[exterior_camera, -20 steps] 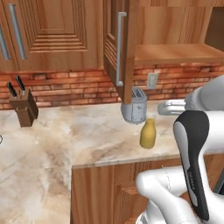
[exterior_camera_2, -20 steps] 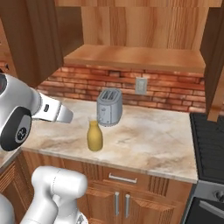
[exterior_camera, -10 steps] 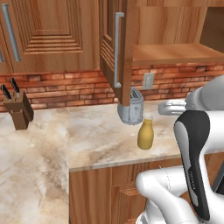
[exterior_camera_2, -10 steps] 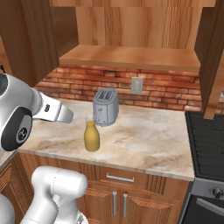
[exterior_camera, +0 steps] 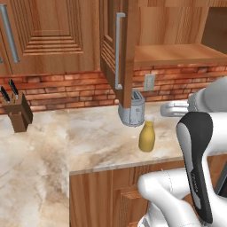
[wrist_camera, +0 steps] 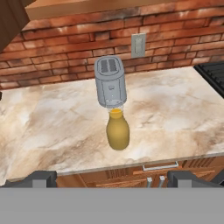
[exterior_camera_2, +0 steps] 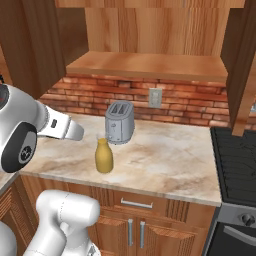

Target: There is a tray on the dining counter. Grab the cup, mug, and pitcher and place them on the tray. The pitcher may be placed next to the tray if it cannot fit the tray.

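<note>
On the marbled surface (exterior_camera_2: 165, 160) of the kitchen run, near its front edge, stands the mustard-yellow pitcher (exterior_camera_2: 104, 156), upright, rounded in the body and narrower at the neck. From the left base view the pitcher (exterior_camera: 147, 137) sits just in front of and slightly to the right of the grey toaster (exterior_camera: 132, 111); in the hand view the pitcher (wrist_camera: 117, 129) is near the middle of the picture with the toaster (wrist_camera: 110, 87) right behind it, the two very close, though whether they touch cannot be told. Nothing grips the pitcher.

At the bottom of the hand view the two dark fingers (wrist_camera: 41, 178) rise far apart, one at each lower corner, with the pitcher well beyond them and nothing between them. In the right base view the white arm (exterior_camera_2: 60, 127) reaches in from the left above the surface, short of the pitcher.

Behind the toaster runs a red brick backsplash (exterior_camera_2: 190, 102) with a wall outlet (exterior_camera_2: 154, 98) set in it. Wooden cabinets (exterior_camera: 53, 31) hang above, one door (exterior_camera: 119, 48) standing open over the toaster. A knife block (exterior_camera: 17, 113) stands far to the left on the surface in the left base view, and a dark stove top (exterior_camera_2: 237, 162) adjoins the surface on the right in the right base view.
</note>
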